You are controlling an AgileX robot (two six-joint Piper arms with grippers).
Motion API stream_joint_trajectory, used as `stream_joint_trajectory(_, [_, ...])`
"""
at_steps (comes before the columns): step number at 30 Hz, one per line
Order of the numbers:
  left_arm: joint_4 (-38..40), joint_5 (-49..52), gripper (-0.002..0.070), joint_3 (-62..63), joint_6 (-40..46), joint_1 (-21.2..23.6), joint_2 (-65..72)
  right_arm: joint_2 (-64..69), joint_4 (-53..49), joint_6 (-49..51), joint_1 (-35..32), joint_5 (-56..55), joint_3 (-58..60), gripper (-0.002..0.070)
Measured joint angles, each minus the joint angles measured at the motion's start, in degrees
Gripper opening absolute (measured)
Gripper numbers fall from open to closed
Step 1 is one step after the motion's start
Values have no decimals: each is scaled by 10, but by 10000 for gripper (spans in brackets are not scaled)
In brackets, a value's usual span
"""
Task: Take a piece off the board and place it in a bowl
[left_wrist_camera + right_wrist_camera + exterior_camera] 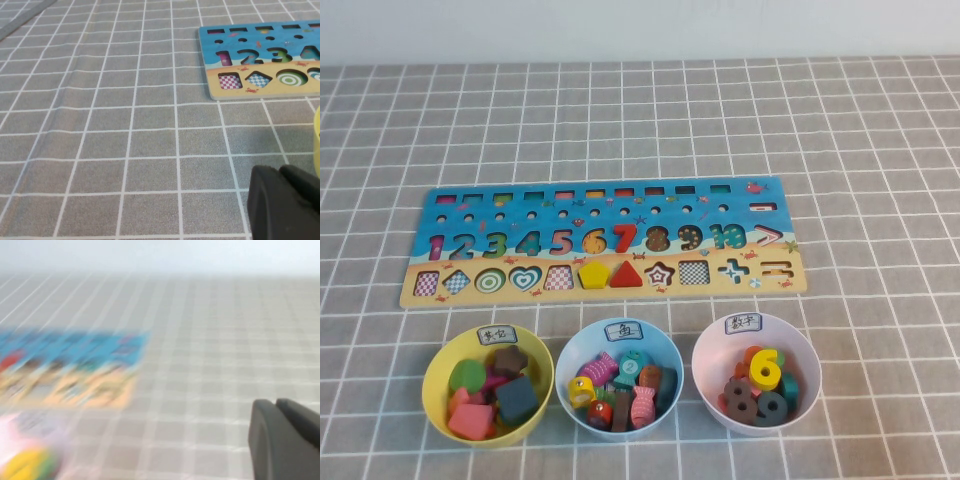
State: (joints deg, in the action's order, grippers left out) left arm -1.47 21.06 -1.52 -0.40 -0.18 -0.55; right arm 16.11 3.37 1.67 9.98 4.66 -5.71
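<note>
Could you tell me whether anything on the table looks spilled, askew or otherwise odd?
Nothing stands out. The board lies flat behind the yellow bowl, blue bowl and pink bowl, all upright, nothing spilled. The left gripper and right gripper are off the board.

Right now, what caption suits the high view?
Number puzzle board above yellow bowl, blue bowl and pink bowl; neither gripper in sight.

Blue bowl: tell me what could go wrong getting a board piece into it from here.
1. The blue bowl sits close between the yellow bowl and pink bowl; an off drop may land wrong.
2. It is already heaped, so a piece might roll out.
3. The board lies flat on cloth and might slide.
The left gripper hangs off its left end, the right gripper off its right; neither is over it.
</note>
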Motion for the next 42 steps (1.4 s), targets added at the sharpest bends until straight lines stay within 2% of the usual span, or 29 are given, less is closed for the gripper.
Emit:
stream_joint_trajectory(4, [0,0,-5,0,0,0,0,-82,0,0,-79,-6,35,-17])
stream_joint_trajectory(7, [0,0,-5,0,0,0,0,-130,0,0,-110,-3,56,-17])
stream_joint_trajectory(12, [0,0,-5,0,0,0,0,-165,0,0,-118,29,71,-17])
stream_joint_trajectory(21, [0,0,-5,0,0,0,0,-165,-3,-2,-118,168,72,-17])
stream_joint_trajectory(42, [0,0,-5,0,0,0,0,-165,-1,-2,-118,175,72,-17])
